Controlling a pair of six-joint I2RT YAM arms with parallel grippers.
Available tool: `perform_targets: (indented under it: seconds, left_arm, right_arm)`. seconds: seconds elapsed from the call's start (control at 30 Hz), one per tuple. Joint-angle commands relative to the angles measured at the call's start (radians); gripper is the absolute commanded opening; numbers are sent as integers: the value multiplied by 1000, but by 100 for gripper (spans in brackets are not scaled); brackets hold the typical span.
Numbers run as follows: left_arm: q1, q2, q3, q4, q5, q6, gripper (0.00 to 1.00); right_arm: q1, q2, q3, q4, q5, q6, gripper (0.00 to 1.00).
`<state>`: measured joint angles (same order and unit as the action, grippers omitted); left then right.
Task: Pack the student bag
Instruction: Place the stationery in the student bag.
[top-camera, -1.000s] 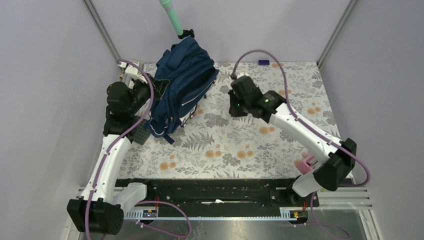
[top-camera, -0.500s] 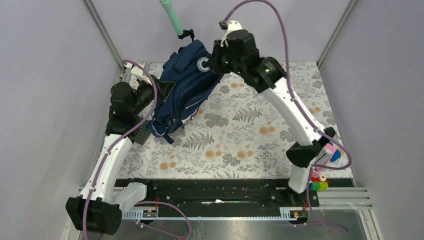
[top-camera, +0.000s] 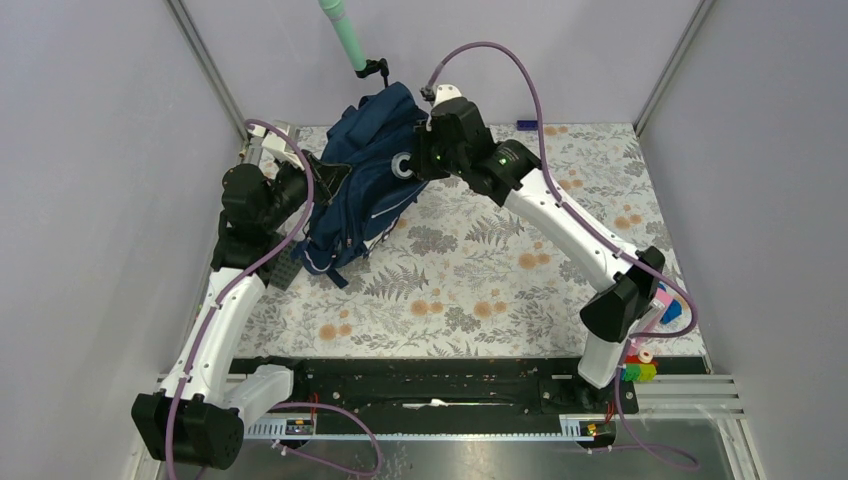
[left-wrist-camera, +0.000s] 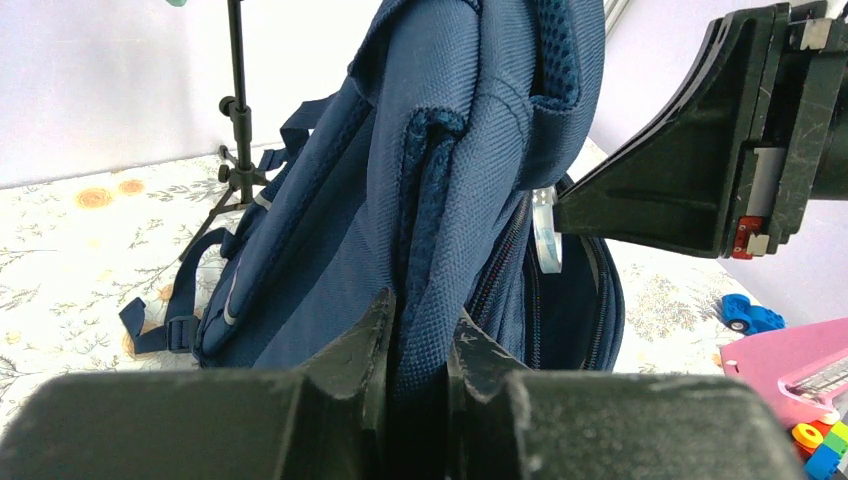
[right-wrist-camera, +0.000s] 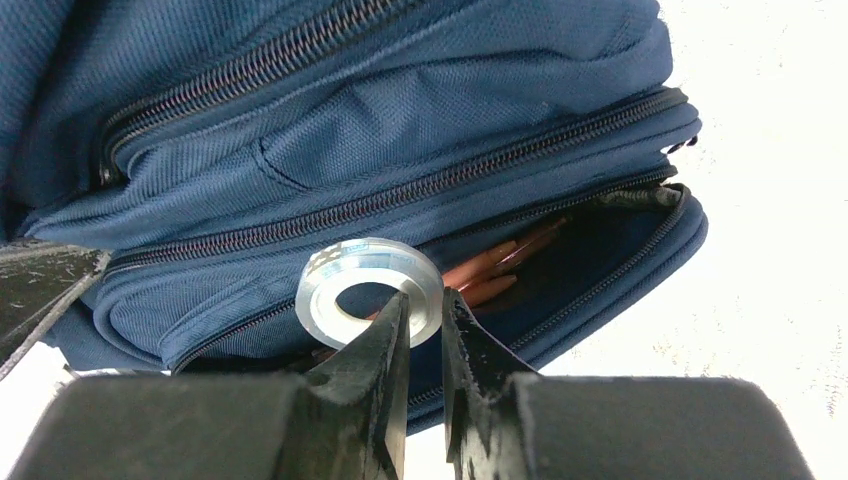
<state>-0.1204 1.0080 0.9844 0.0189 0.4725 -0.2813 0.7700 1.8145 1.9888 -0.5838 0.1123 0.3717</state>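
Observation:
The student bag (top-camera: 365, 190), a navy blue backpack, stands tilted at the back left, and my left gripper holds it up. My left gripper (top-camera: 308, 185) is shut on a padded edge of the student bag (left-wrist-camera: 330, 250), with the fabric pinched between the fingers (left-wrist-camera: 425, 320). My right gripper (top-camera: 412, 165) is shut on the rim of a whitish tape roll (right-wrist-camera: 368, 290) and holds it over an unzipped pocket (right-wrist-camera: 600, 240). Orange-brown pencils (right-wrist-camera: 500, 265) lie inside that pocket. The left wrist view shows the tape roll (left-wrist-camera: 545, 230) at the bag's mouth.
A teal pole (top-camera: 343, 35) with a black clip stands behind the bag. A pink toy (left-wrist-camera: 790, 360), a blue toy car (left-wrist-camera: 748, 312) and coloured bricks (top-camera: 640, 370) lie at the near right. A small purple object (top-camera: 527, 125) lies at the back edge. A dark plate (top-camera: 283, 270) is beside the left arm.
My right arm rose from the middle of the table to the bag with the tape roll, then came down toward the open pocket. The left gripper kept its hold.

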Motion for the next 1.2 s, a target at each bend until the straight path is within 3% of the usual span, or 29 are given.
perform_targets:
  seconds: [0.0,0.23,0.5,0.7,0.87,1.17]
  left_arm:
    - [0,-11,14,155,-3,-27,0]
    - [1,-11,14,151,-12,-29,0]
    - [0,-9,15,150,-9,-26,0]
    - [1,-12,17,149,2,-17,0]
    - [1,-8,22,146,9,-19,0]
    - [2,1,23,151,18,-32,0]
  right_arm:
    - [17,-35,-73,26,-16,6,11]
    - [20,-88,-166,59,-44,24,16]
    - [20,-108,-145,58,-62,13,58]
    - [-22,-176,-149,60,-80,53,75]
    - [-141,-280,-276,149,-157,158,81]
    - [-296,-354,-628,557,-195,650,79]
